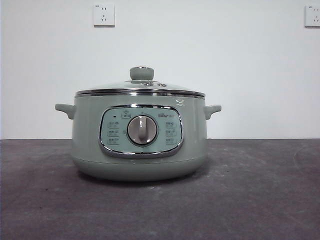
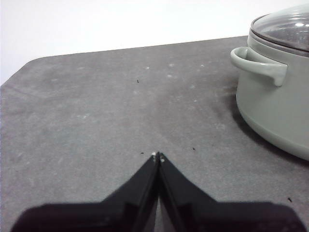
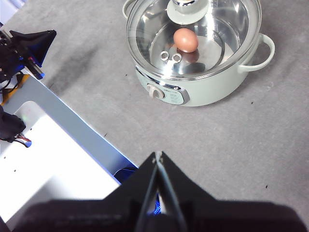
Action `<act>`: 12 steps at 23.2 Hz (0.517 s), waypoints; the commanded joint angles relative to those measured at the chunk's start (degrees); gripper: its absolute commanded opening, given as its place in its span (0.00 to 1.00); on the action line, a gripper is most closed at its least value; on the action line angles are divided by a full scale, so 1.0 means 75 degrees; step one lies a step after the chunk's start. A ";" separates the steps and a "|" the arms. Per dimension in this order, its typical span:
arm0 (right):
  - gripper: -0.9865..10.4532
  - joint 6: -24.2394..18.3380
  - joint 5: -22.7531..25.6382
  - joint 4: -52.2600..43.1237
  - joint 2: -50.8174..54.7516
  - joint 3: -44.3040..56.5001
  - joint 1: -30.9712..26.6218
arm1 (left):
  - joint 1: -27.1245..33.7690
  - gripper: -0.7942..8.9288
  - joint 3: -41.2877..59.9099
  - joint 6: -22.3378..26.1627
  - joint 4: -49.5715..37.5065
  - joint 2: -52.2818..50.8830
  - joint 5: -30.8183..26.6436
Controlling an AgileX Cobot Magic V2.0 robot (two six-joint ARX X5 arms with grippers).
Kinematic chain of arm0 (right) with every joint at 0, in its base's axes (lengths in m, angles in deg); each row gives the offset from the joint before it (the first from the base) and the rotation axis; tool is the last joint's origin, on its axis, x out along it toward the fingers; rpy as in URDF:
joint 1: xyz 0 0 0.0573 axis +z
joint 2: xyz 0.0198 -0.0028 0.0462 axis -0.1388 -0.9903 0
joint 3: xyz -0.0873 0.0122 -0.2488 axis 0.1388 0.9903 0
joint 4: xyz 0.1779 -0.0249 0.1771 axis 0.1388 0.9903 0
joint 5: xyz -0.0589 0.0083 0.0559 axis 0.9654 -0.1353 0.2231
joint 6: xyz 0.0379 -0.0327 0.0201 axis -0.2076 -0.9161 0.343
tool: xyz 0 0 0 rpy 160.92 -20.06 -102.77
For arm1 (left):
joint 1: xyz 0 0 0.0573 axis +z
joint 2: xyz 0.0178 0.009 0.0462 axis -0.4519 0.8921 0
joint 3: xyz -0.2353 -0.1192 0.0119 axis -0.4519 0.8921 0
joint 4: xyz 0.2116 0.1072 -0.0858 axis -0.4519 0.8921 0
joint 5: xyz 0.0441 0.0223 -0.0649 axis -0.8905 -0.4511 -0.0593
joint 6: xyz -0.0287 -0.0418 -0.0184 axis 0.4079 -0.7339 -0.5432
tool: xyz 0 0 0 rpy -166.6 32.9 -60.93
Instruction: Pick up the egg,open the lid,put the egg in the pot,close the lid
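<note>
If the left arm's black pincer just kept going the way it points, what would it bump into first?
Probably nothing but the dark grey tabletop: the left gripper, jaws shut, points past the pale sage-green pot, which stands off to one side. Depth is unclear.

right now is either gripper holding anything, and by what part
Nothing is held. The left gripper and right gripper are both shut and empty; the egg sits in the pot.

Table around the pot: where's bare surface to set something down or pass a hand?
Bare table lies on both sides of the pot and in front of it. The left gripper, jaws shut, hangs over a wide bare stretch beside one handle. The right gripper, jaws shut, is high above. The pot is taken: lid on, egg inside.
</note>
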 commanded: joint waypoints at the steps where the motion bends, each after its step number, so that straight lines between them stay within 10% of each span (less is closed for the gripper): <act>1: 0.09 -0.0213 0.0201 0.0087 0.0216 0.0020 -0.0204 | 0.0023 0.08 0.0114 -0.0073 -0.0015 -0.0020 -0.0035; 8: 0.09 -0.0125 0.0219 -0.1425 0.1804 0.0020 -0.1801 | 0.0023 0.08 0.0114 -0.0073 -0.0017 -0.0020 -0.0035; 12: 0.09 -0.1163 0.0402 -0.2553 0.2707 0.0268 -0.2667 | 0.0023 0.08 0.0114 -0.0073 -0.0015 -0.0020 -0.0035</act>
